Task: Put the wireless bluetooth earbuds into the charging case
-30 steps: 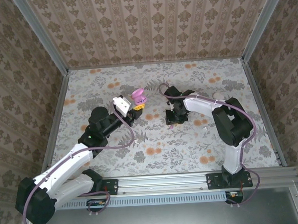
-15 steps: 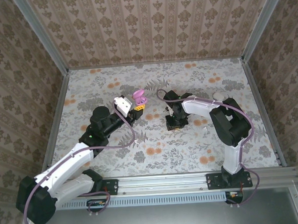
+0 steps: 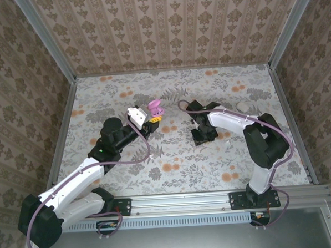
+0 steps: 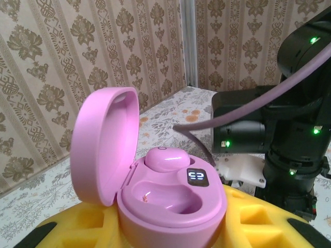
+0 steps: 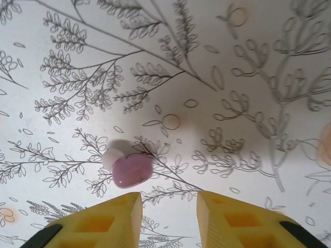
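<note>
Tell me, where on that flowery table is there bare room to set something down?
Bare: the far strip of table along the back wall, and the near stretch before the front rail. Also bare: the middle, between the charging case and the right gripper.

Open pink case (image 4: 173,221), one earbud (image 4: 166,159) inside
</note>
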`<state>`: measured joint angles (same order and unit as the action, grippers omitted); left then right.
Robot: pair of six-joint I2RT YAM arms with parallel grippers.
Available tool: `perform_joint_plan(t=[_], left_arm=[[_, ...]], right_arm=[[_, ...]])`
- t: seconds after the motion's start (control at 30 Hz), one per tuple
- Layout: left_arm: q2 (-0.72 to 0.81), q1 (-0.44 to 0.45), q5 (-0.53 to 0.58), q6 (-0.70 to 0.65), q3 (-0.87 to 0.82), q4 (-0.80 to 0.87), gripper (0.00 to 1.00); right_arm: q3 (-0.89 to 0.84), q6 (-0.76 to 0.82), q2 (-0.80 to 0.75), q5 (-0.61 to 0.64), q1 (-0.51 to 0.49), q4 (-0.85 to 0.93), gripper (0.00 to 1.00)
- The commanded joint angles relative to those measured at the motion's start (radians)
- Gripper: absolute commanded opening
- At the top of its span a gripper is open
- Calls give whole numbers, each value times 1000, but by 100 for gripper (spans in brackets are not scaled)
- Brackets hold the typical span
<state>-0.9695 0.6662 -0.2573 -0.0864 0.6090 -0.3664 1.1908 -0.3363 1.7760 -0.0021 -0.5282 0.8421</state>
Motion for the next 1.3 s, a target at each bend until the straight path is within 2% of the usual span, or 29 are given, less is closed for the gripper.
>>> perform_joint_plan(t=[0.0, 0.17, 0.37, 0.5, 1.03, 1.27], left_arm=[[16, -3, -8, -4, 22, 3, 34], [27, -4, 3, -9, 18, 11, 34], [27, -4, 1, -12, 24, 20, 34], [18, -4, -6, -15, 26, 18, 34], [18, -5, -9, -13, 30, 21, 34], [19, -5, -7, -12, 28, 21, 34]], right_arm=[[-34, -70, -55, 14, 17, -12, 36], [-104, -220, -99, -152, 19, -144, 40], [-191, -389, -158, -137, 14, -207, 41], [-281, -467, -204, -176, 15, -302, 40], [-290, -489, -145, -216, 12, -373, 36], [-289, -491, -150, -180, 4, -345, 37]])
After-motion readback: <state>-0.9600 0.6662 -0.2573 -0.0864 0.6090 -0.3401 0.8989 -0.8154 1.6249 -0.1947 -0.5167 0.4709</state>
